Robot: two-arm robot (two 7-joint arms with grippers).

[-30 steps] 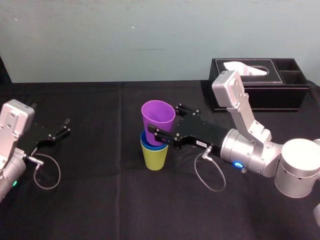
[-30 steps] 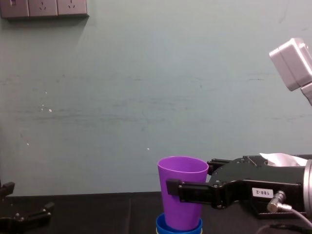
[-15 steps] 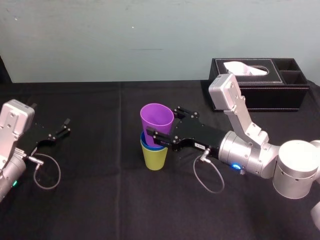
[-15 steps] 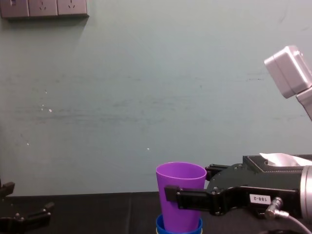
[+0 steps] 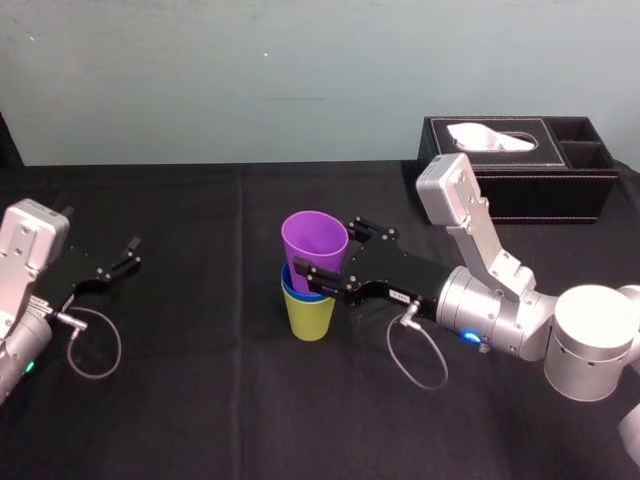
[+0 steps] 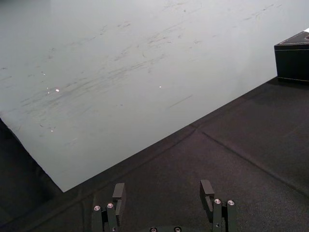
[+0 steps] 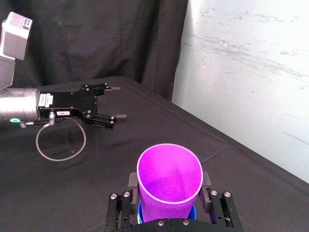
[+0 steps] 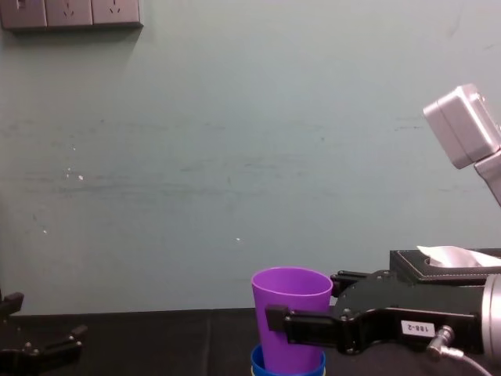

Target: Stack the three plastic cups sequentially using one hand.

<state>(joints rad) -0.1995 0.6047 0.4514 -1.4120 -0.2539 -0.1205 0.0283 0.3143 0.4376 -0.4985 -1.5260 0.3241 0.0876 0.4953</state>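
The purple cup (image 5: 314, 240) (image 7: 169, 195) sits partly down inside the blue cup (image 5: 291, 289) (image 8: 285, 366), which is nested in the yellow-green cup (image 5: 310, 318) near the table's middle. My right gripper (image 5: 330, 246) (image 7: 168, 182) reaches in from the right and is shut on the purple cup, one finger on each side of its wall. Most of the blue cup is hidden; just its rim shows. The purple cup (image 8: 291, 313) stands nearly upright, leaning slightly. My left gripper (image 5: 116, 263) (image 6: 163, 192) rests open and empty at the far left of the table.
A black tissue box (image 5: 510, 165) (image 8: 442, 262) stands at the back right, behind my right arm. A black cloth (image 5: 200, 400) covers the table, and a pale wall rises just behind it. Cable loops hang by both wrists.
My right gripper has come down with the purple cup, sinking it deeper into the blue cup. The left arm has stayed still.
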